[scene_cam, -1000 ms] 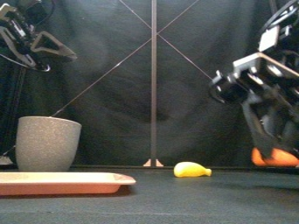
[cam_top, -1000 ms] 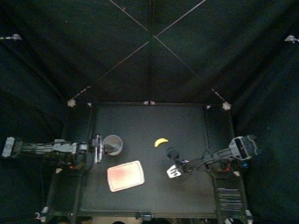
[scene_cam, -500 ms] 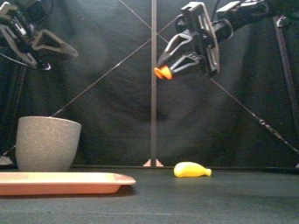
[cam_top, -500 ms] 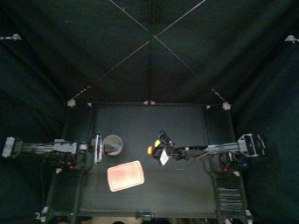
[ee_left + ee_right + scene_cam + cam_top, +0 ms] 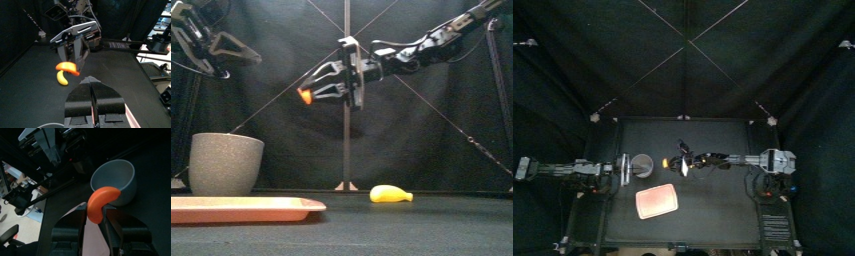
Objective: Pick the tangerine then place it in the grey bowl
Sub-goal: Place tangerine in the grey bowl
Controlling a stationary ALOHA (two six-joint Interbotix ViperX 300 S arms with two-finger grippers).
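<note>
A flat pink tray [image 5: 238, 208] is seen nearest, by the front-left corner of the table [image 5: 727, 215]. In the front view its left end is cut off by the frame. Behind it, near the table's left edge, a tall grey speckled cup [image 5: 226, 163] stands upright; its foot is hidden behind the tray in that view. A yellow toy banana [image 5: 390, 194] lies farther back, near the middle of the table. It is shown in the front and left wrist views, but in the top view it is covered by the right arm and cannot be made out.

The tangerine [image 5: 306, 96] is held well above the table, clamped between the jaws of the right gripper [image 5: 315, 92], which reaches in from the right. From above, the tangerine is placed just beside the cup's right rim, not over its mouth. Only the right wrist view shows its curved orange body close up, with the cup's pale inside behind it. Whether anything lies in the cup cannot be told.

The left gripper [image 5: 211, 45] is raised at the table's left edge. Its jaws are pressed together on nothing, as only the left wrist view shows.
</note>
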